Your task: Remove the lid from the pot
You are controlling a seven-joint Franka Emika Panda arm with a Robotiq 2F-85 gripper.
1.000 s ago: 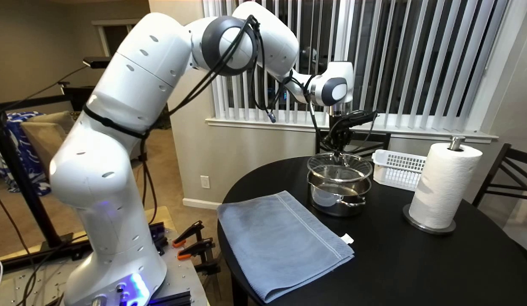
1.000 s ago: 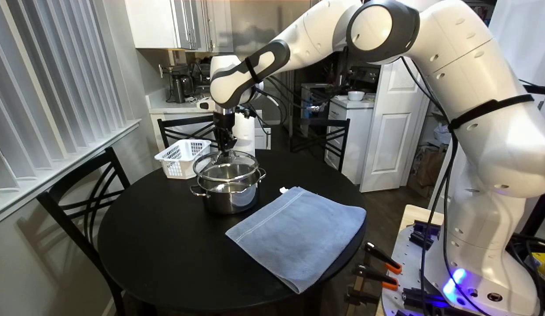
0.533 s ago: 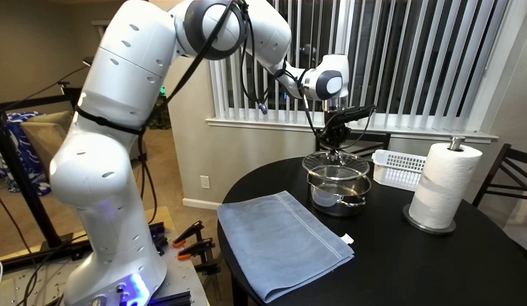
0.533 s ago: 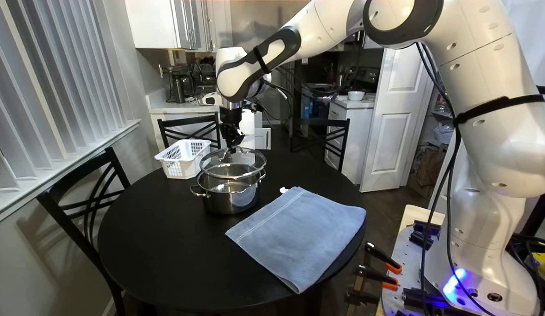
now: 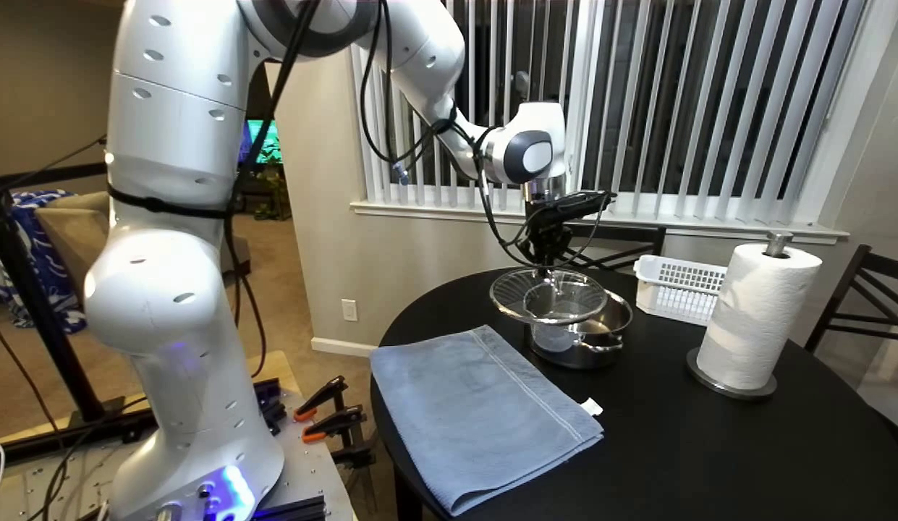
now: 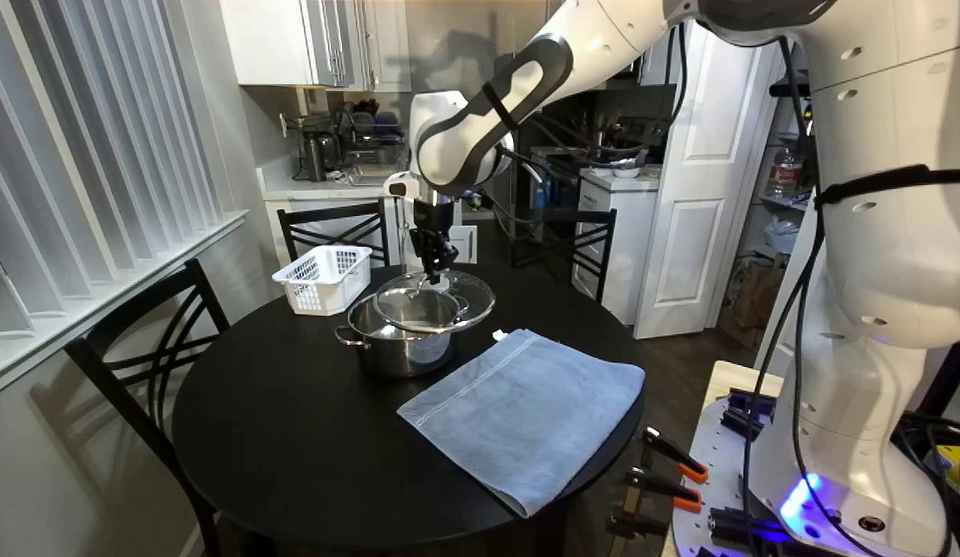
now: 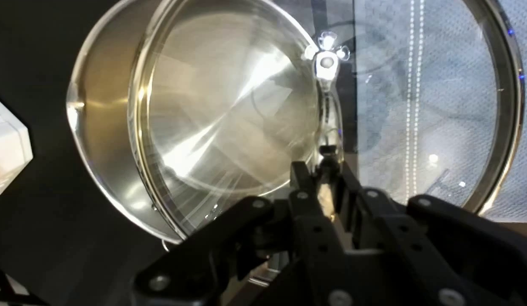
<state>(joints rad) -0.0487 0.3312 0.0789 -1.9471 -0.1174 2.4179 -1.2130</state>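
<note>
Gleaming inside, the pot (image 6: 399,357) stands — lid (image 6: 435,304) partly over it.

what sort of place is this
Probably someone's home, in an eating area beside a kitchen: the round black table, white wall cabinets and countertop point that way.

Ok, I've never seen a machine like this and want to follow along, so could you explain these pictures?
It's a white robot arm. The black gripper at its end works rather like a finger and thumb. Two pictures look at the dark table from outside the robot, from different spots; the close-up looks down from its wrist. On the table are a metal pot, a blue cloth, a white basket and a paper towel roll. The gripper is pinching the handle of a glass lid, held off-centre toward the cloth, leaving the pot only partly covered.
</note>
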